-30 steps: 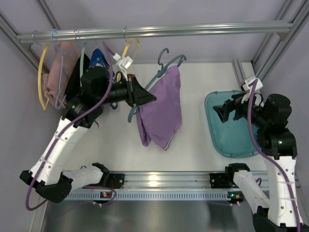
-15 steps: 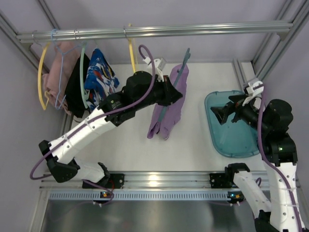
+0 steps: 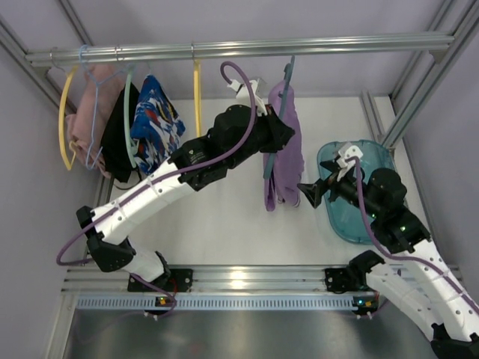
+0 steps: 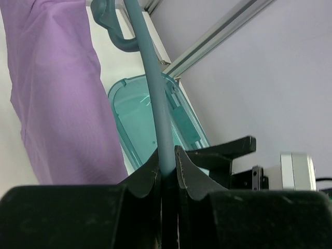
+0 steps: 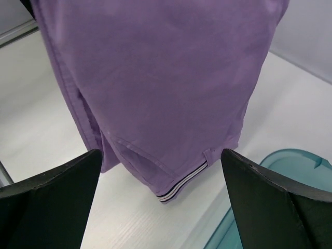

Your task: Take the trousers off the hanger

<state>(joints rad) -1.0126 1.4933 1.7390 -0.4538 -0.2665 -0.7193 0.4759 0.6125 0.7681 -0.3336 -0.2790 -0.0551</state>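
The lilac trousers [image 3: 284, 142] hang from the teal-blue hanger [image 3: 287, 78] in mid-air, right of the rail's middle. My left gripper [image 3: 275, 129] is shut on the hanger's bar [image 4: 155, 98], with the trousers [image 4: 57, 88] draped behind it. My right gripper [image 3: 308, 191] is open, level with the trousers' lower end and just to their right. In the right wrist view the trousers [image 5: 155, 72] fill the space ahead between my open fingers [image 5: 52, 202], striped waistband edge [image 5: 184, 181] lowest.
A rail [image 3: 239, 48] runs across the back with a yellow hanger [image 3: 197, 86], a patterned garment [image 3: 153, 120], a pink garment [image 3: 86, 112] and another yellow hanger [image 3: 66, 120]. A teal tray [image 3: 374, 153] lies at the right, under my right arm.
My left gripper carried the hanger and trousers rightward and back, turning them edge-on. My right gripper moved left from over the tray to beside the trousers' lower end.
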